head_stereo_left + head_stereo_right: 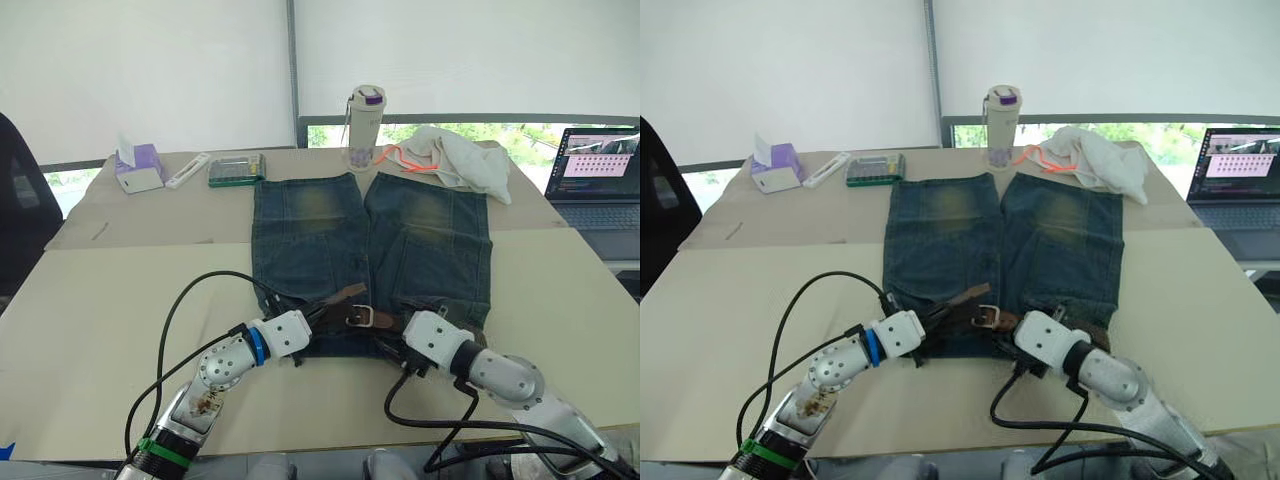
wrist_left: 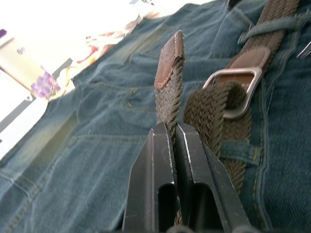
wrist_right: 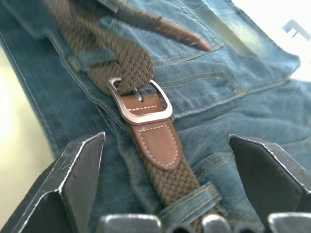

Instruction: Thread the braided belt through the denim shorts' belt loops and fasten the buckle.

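The denim shorts (image 1: 330,240) lie flat on the table, waistband toward me. The braided belt (image 3: 170,179) runs along the waistband under belt loops (image 3: 92,57). Its strap passes through the silver buckle (image 3: 141,104) near the waistband's middle and bends back. My left gripper (image 2: 171,128) is shut on the strap's free end, just below the brown leather tip (image 2: 169,60), which sticks up and away. My right gripper (image 3: 166,137) hangs open just above the buckle's leather tab, with its fingers on either side of the belt and touching nothing.
Beyond the shorts stand a bottle (image 1: 366,127) and a white cloth with orange cord (image 1: 455,155). A tissue box (image 1: 138,168), a white stick (image 1: 187,170) and a green case (image 1: 237,169) sit at the far left. A laptop (image 1: 598,175) is at the right. Black cables (image 1: 175,320) trail from both arms.
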Robot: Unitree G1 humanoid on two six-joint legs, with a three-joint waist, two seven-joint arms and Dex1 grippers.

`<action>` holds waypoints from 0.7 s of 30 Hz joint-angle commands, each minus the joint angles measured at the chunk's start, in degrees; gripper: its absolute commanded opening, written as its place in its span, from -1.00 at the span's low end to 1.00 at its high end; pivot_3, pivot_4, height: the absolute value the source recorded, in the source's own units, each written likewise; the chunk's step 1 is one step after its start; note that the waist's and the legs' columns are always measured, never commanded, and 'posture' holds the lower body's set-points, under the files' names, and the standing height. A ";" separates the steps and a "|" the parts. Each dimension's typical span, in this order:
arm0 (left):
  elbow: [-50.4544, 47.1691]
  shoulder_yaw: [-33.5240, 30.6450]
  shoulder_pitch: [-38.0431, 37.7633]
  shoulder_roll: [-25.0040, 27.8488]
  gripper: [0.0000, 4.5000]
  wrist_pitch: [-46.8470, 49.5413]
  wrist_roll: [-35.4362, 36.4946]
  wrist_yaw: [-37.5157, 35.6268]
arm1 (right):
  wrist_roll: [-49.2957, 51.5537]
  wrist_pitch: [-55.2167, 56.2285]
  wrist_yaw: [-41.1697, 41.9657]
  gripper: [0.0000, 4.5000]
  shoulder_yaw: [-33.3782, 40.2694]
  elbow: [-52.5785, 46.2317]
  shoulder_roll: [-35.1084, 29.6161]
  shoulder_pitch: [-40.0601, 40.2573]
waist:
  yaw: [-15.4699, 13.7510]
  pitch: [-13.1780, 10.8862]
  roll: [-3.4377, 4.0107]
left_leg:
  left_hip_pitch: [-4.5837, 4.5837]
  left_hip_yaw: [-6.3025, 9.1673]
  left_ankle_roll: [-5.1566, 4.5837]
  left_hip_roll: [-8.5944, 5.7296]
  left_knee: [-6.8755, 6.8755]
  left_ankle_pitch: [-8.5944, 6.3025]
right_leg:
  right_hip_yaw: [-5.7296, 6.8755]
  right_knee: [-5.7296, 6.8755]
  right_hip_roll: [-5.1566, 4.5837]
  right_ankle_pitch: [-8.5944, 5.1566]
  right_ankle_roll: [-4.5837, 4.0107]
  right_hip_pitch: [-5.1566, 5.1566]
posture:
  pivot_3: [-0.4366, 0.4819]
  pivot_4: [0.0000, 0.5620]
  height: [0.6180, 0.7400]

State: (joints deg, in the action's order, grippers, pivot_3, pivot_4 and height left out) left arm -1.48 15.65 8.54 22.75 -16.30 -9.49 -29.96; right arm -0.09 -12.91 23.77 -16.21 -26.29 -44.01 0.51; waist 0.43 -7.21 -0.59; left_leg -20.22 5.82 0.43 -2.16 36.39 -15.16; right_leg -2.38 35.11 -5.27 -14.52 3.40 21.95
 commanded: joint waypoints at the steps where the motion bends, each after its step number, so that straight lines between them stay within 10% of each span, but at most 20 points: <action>1: -2.17 -0.49 -0.48 0.78 -1.00 0.18 -0.48 -0.08 | -5.51 2.91 0.32 0.99 -0.86 1.66 0.98 -0.76 | 0.04 0.00 0.01 | 0.00 0.00 0.00 0.00 0.00 0.00 | -0.01 0.00 0.00 0.00 0.00 0.00 | -0.05 -0.47 1.00; 14: -4.02 -1.17 -0.51 1.30 -1.00 1.03 0.43 -0.90 | -15.94 7.28 -0.93 -0.91 -0.13 4.71 6.15 -1.03 | 0.19 0.02 0.00 | 0.02 0.00 0.01 0.01 0.00 0.00 | -0.01 0.03 0.01 0.02 -0.03 -0.01 | -0.05 -0.47 1.00; 21: -5.76 -1.49 -0.57 0.48 -1.00 5.08 1.28 -1.14 | -19.33 11.60 -6.55 -0.98 2.42 4.47 10.57 -0.86 | 0.31 0.02 0.00 | 0.02 0.00 0.01 0.02 0.00 0.01 | -0.02 0.08 0.04 0.03 -0.06 0.04 | -0.05 -0.47 1.00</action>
State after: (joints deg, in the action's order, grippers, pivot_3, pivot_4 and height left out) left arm -4.23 14.93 8.03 23.59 -13.26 -9.29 -31.00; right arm -17.95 -4.57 20.41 -16.45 -20.36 -34.39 0.44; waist 0.74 -7.19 -0.59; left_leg -20.20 5.82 0.45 -2.15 36.39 -15.15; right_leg -2.40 35.19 -5.24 -14.48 3.35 21.98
